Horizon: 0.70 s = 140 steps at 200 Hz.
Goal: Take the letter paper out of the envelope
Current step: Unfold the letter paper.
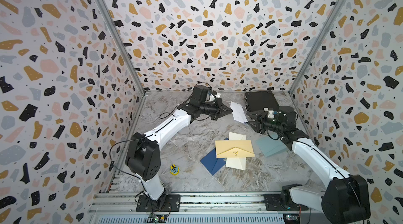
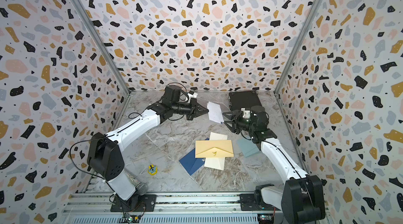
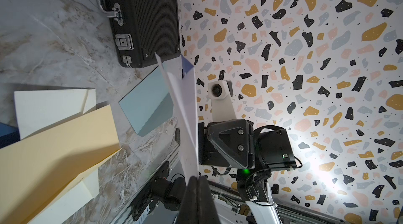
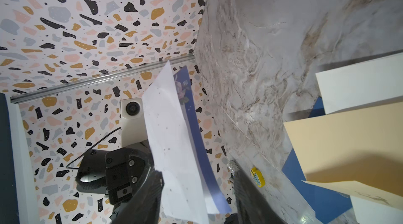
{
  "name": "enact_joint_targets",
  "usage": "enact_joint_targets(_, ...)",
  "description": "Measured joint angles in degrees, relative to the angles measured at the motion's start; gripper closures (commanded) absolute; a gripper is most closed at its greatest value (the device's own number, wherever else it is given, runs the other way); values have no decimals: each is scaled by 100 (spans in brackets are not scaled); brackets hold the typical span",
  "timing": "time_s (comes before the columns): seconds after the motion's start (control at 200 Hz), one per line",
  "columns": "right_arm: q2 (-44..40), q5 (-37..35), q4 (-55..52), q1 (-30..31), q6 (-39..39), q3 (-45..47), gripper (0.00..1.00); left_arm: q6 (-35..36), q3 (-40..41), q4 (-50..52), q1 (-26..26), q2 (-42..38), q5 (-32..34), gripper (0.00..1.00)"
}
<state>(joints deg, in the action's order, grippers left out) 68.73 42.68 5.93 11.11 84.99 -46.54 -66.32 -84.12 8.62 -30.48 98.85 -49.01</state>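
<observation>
A white speckled envelope [image 1: 238, 111] hangs above the back of the table, between the two arms. My left gripper [image 1: 230, 110] is shut on one end of it; in the left wrist view the left gripper [image 3: 198, 178] pinches the envelope [image 3: 185, 103]. Blue, flower-printed letter paper [image 4: 196, 129] shows along the edge of the envelope [image 4: 170, 135] and past its near end. My right gripper [image 4: 197, 175] is open, its fingers [image 4: 157, 181] standing on either side of that end without touching it. In both top views the right gripper [image 2: 224, 118] sits at the envelope's [image 2: 214, 112] lower corner.
A black case [image 1: 260, 100] lies at the back right, just behind the right gripper. Mid-table is a pile with a tan envelope [image 1: 234, 148], cream ones and a navy one [image 1: 210, 161]. A pale blue envelope [image 1: 270, 146] lies under the right arm. A small yellow object [image 1: 174, 169] sits front left.
</observation>
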Motion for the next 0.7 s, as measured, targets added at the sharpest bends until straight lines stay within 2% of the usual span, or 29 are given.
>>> enact_joint_targets(0.31, 0, 50, 118, 4, 229, 0, 47, -22, 0, -13, 0, 98, 0, 100)
enact_joint_targets(0.701, -2, 66, 914, 7, 922, 85, 51, -125, 28, -214, 0, 138, -24, 100)
